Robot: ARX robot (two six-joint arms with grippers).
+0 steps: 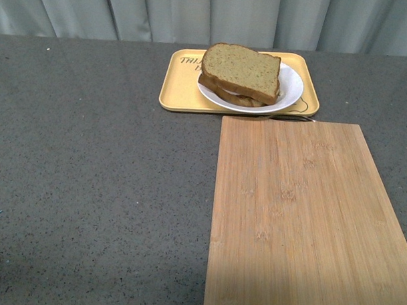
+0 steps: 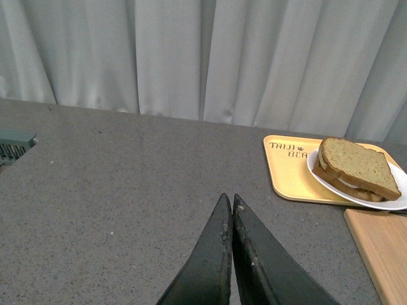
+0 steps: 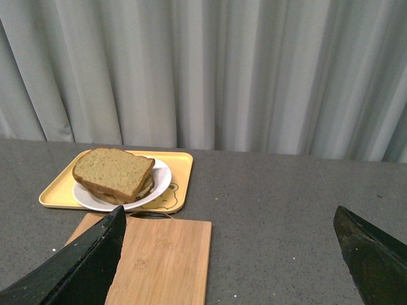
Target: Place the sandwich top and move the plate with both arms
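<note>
The sandwich top (image 1: pixel 241 71), a brown speckled bread slice, lies on the lower slice on the white plate (image 1: pixel 292 92). The plate sits on a yellow tray (image 1: pixel 178 83) at the far side of the table. It also shows in the left wrist view (image 2: pixel 356 166) and in the right wrist view (image 3: pixel 113 170). Neither arm shows in the front view. My left gripper (image 2: pixel 229 198) is shut and empty, above bare table well short of the tray. My right gripper (image 3: pixel 229 213) is open and empty, above the table near the board.
A bamboo cutting board (image 1: pixel 299 209) lies on the grey table (image 1: pixel 91 183) in front of the tray, reaching the near edge. A grey curtain (image 1: pixel 185 12) hangs behind the table. A teal object (image 2: pixel 13 145) sits at the table's far left in the left wrist view.
</note>
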